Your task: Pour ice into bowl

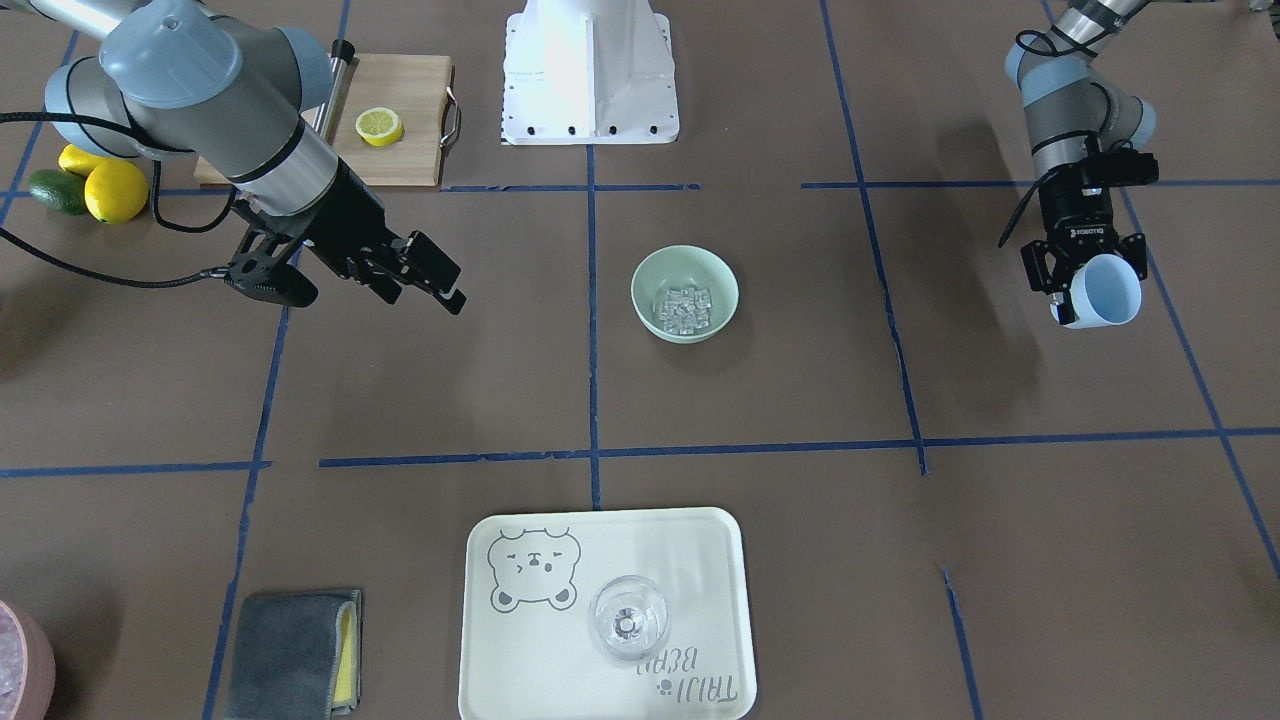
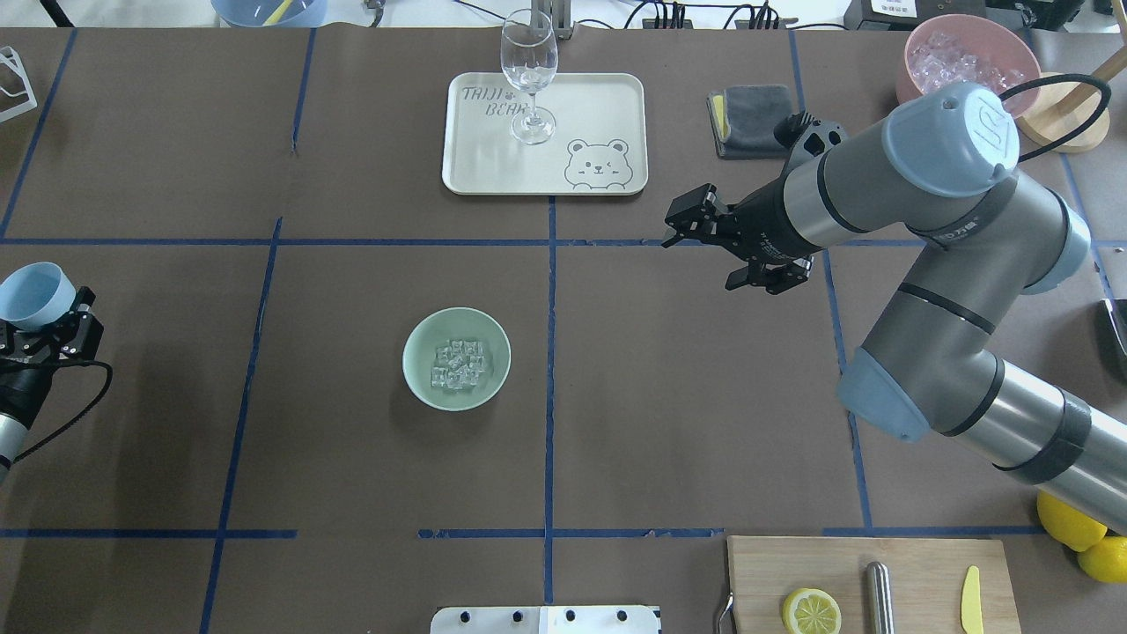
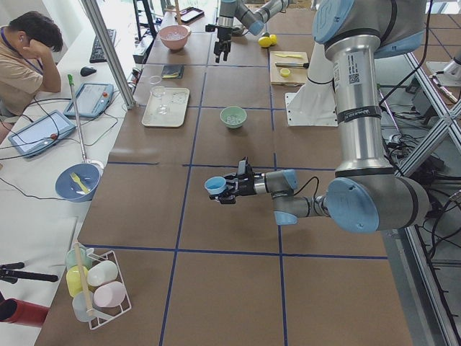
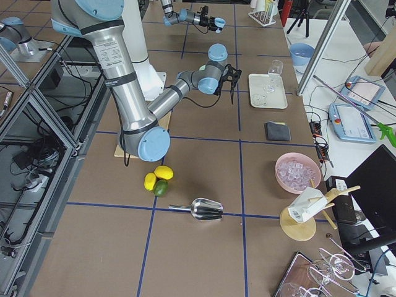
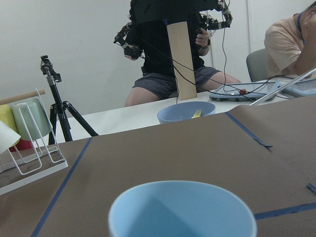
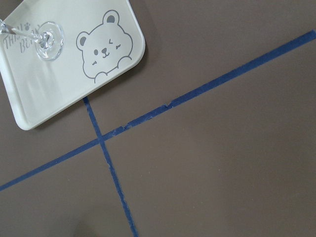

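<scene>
— Closest to the front-facing lens, what lies there?
— A cream tray [image 1: 560,670] with a bear print and a clear glass [image 1: 628,620] standing on it. A grey cloth [image 1: 290,650] lies off to one side on the brown tabletop [image 1: 800,520].
— And the ice?
— The ice [image 1: 686,306] is heaped inside the mint-green bowl [image 1: 652,272], which sits mid-tabletop, well apart from both arms.
— What about the arms?
— The left fingers [image 1: 1038,272] are clamped around a blue cup [image 1: 1102,295], its mouth tipped toward this camera. The right fingers [image 1: 440,272] are spread wide with nothing between them, near a cutting board [image 1: 410,165] bearing a lemon half [image 1: 380,126].
— From overhead?
— The bowl sits just left of the centre tape line and the cup is at the far left edge. The right fingers hover, spread, near the tray's corner and the cloth.
— The side views?
— From the left end, the near arm holds the cup above the tabletop, with the bowl farther along. From the right end, a pink container [image 4: 298,173] of icy chunks, a metal scoop [image 4: 206,209] and lemons [image 4: 163,172] lie nearest.
— The wrist cameras?
— The left one shows the cup's rim across its bottom edge, with tabletop beyond. The right one looks down on the tray's corner, the foot of the glass and crossing blue tape [image 6: 113,173].
</scene>
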